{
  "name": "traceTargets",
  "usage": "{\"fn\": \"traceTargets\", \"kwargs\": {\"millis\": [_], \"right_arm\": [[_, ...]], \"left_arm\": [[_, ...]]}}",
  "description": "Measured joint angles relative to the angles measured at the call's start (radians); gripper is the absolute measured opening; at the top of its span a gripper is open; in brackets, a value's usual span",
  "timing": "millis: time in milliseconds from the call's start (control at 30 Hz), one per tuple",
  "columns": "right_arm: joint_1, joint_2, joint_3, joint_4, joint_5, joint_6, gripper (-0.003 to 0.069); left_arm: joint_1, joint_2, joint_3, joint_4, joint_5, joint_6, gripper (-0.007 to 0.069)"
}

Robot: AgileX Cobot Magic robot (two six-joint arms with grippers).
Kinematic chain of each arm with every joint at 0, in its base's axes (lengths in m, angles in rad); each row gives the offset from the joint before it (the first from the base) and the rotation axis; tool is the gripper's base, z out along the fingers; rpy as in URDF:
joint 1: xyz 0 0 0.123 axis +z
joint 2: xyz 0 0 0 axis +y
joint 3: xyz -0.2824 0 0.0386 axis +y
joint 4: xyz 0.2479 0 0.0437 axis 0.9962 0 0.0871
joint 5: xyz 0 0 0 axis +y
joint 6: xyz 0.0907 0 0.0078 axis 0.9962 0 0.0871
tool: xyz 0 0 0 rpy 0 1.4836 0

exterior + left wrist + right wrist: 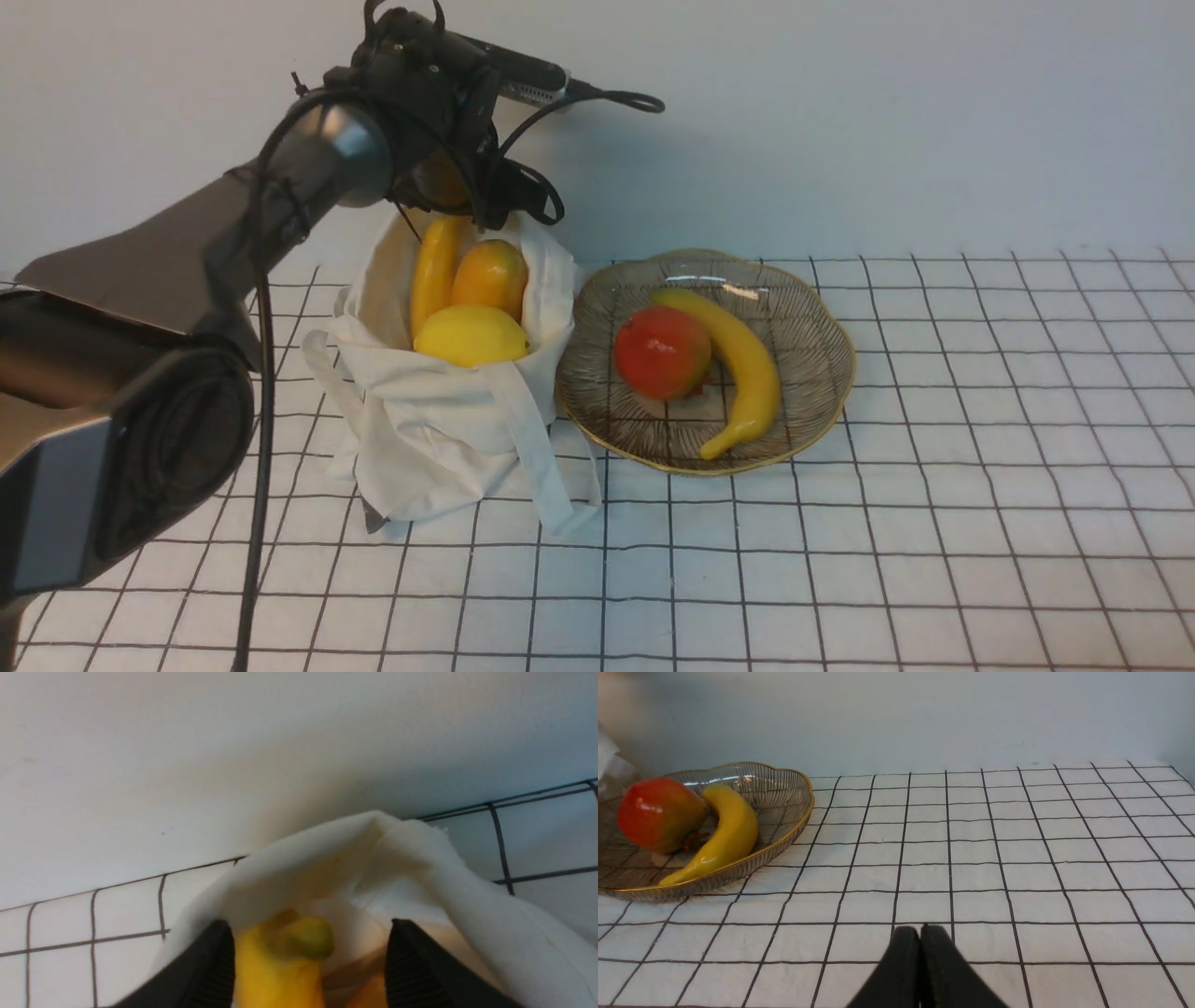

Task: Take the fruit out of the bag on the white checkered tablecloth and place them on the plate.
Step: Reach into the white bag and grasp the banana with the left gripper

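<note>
Hovering over the open mouth of the bag point(439, 429), left of centre in the front view, the left gripper point(311, 927) has its jaws spread wide. Its wrist camera shows the greenish tip of a banana point(275, 970) standing up between the two black fingers point(210, 970). One finger sits right beside the banana's skin, possibly touching it, and the other is well clear. Nothing is clamped.

The right gripper point(920, 929) is closed, fingers pressed together on nothing, well above bare tablecloth point(1017, 858). It does not show in the front view.

The off-white bag stands upright on the white cloth with its black grid, straps drooping down its front. Three fruits poke out of the top. The banana stands on end at the back left, an orange-yellow mango point(490, 275) is just to its right, and a lemon point(471, 336) lies in front of both at the bag's near edge.

Just right of the bag, at the centre of the frame, sits the gold-rimmed glass plate point(831, 322). On its left half is a round red fruit point(661, 353). A second banana point(747, 373) curves around that fruit's right side, touching it.
</note>
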Motion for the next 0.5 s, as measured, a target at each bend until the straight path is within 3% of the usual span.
{"fn": "traceTargets", "kwargs": {"millis": [200, 367, 500], "right_arm": [[0.000, 0.000, 0.000, 0.000, 0.000, 0.000, -0.0015], [0.000, 0.000, 0.000, 0.000, 0.000, 0.000, -0.0015], [0.000, 0.000, 0.000, 0.000, 0.000, 0.000, -0.0015]], "left_arm": [[0.000, 0.019, 0.000, 0.005, -0.023, -0.001, 0.0360], [0.000, 0.032, 0.000, 0.065, -0.016, -0.001, 0.0103], [-0.001, 0.001, 0.000, 0.050, 0.039, -0.001, 0.0076]]}}
